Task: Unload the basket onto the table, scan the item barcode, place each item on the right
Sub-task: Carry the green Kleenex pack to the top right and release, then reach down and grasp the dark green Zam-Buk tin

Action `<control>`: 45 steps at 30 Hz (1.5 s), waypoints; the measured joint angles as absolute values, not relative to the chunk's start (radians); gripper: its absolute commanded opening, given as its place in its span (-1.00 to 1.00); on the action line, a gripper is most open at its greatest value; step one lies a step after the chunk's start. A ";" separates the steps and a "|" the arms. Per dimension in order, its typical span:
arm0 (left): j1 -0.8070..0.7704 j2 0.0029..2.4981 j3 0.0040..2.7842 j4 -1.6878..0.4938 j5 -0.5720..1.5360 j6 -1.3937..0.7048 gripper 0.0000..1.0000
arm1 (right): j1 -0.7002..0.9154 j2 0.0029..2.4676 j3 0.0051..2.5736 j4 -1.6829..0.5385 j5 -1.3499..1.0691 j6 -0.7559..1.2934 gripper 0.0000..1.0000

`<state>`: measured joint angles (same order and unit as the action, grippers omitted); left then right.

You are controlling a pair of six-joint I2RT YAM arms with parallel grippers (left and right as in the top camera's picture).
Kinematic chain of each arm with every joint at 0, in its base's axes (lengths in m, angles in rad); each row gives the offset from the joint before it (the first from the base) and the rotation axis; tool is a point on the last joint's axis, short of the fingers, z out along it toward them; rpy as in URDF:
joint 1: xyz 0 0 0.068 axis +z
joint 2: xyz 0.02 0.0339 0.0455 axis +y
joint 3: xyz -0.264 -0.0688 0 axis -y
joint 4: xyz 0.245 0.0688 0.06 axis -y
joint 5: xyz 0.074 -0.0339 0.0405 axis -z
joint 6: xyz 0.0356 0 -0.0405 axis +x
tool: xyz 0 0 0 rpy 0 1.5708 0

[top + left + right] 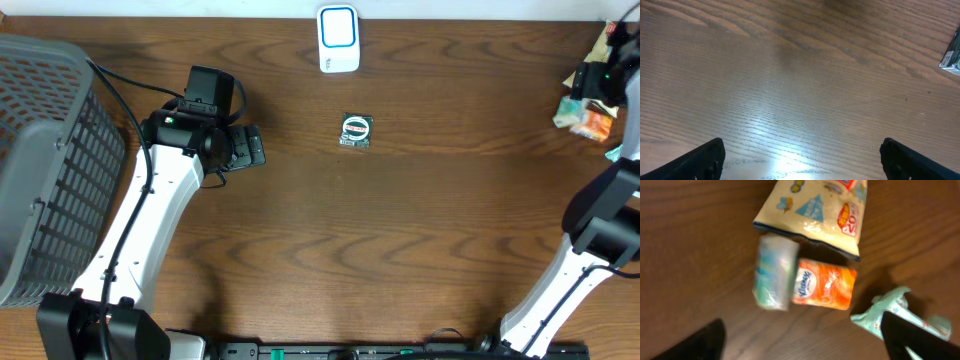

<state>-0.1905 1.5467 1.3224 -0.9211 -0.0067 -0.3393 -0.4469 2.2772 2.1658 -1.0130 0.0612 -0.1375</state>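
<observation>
- Dark wood-grain table: grey mesh basket at the left edge, white barcode scanner at top centre.
- Square packet with a round label: flat on the table, below the scanner in the overhead frame, clear of both arms.
- Left gripper: released, empty, left of the packet.
- Right gripper: released, fingers spread wide, empty, at the overhead frame's upper right.
- Below it: orange Kleenex pack with a pale blue pack falling beside it, yellow snack bag, teal wrapper.

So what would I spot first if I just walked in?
Probably the bright orange tissue pack, among other packets at the right edge of the table. Next come the big grey basket on the left and the small packet lying alone mid-table, near the white scanner.
</observation>
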 measured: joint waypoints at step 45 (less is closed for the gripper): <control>-0.191 1.547 1.322 -0.921 -0.007 -0.339 0.96 | 0.380 2.281 2.151 -1.039 -0.064 0.335 0.98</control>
<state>-0.1905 1.5467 1.3224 -0.9211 -0.0067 -0.3393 0.3801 2.2814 2.1509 -1.0386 -0.0639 0.3347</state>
